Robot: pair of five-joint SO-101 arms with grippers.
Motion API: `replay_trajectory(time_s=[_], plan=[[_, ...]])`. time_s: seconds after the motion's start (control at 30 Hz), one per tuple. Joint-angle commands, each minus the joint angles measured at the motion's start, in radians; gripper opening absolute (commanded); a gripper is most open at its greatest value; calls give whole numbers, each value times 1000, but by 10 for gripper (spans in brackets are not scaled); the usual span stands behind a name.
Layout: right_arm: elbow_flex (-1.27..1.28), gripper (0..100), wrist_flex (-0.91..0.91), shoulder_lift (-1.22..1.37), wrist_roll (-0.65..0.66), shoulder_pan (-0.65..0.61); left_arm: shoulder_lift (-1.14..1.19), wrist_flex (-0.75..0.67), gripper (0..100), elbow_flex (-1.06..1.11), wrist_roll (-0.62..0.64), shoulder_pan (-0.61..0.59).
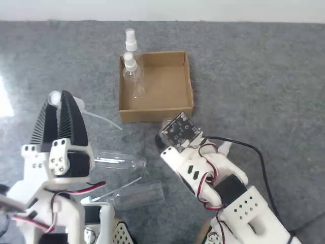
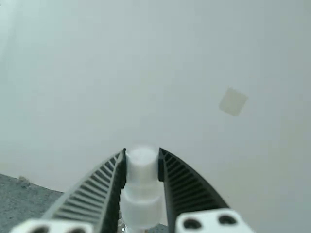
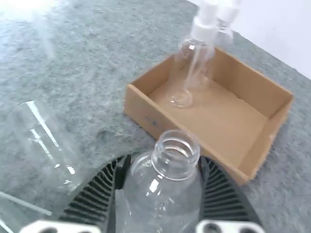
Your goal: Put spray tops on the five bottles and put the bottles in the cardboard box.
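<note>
Left wrist view shows the left gripper (image 2: 141,153) clamped on a white spray top (image 2: 141,194). The right gripper (image 3: 164,161) grips an uncapped bottle (image 3: 163,199) just near of the cardboard box (image 1: 172,110), which holds two capped bottles (image 1: 134,79).

Both arms are built of white plastic shells. The left claw (image 2: 142,154) has two black fingers (image 2: 92,194), ribbed with slanting ridges and tapering toward the tips, set on white mounts with dark screw holes (image 2: 192,224). The right claw (image 3: 163,165) has the same black ribbed build. Along the left arm (image 1: 30,190), red, black and white cables (image 1: 76,192) loop between segments. The right arm (image 1: 223,188) carries a black camera board (image 1: 179,131) at its wrist, red and white wires (image 1: 205,178), a long black lead (image 1: 261,168), and a white panel with a grid of small round holes (image 1: 245,207).
</note>
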Motion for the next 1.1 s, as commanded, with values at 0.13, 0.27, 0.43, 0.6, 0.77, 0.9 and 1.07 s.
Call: replay_trajectory(time_s=[0.13,0.27,0.43,0.6,0.77,0.9,1.07], plan=[[-9,100,-18,-30,40,-67,-8,-26,12,-2,11,2],[29,100,-41,-30,140,-108,-8,-26,12,-2,11,2],[97,99,-147,-30,161,-136,-8,-26,12,-1,11,37],[115,99,-186,-30,161,-136,-8,-31,12,24,6,115],[115,99,-186,-30,163,-136,-8,-32,12,28,5,155],[115,99,-186,-30,163,-137,-8,-32,12,28,5,155],[118,99,-179,-30,216,-171,-8,-32,12,28,5,157]])
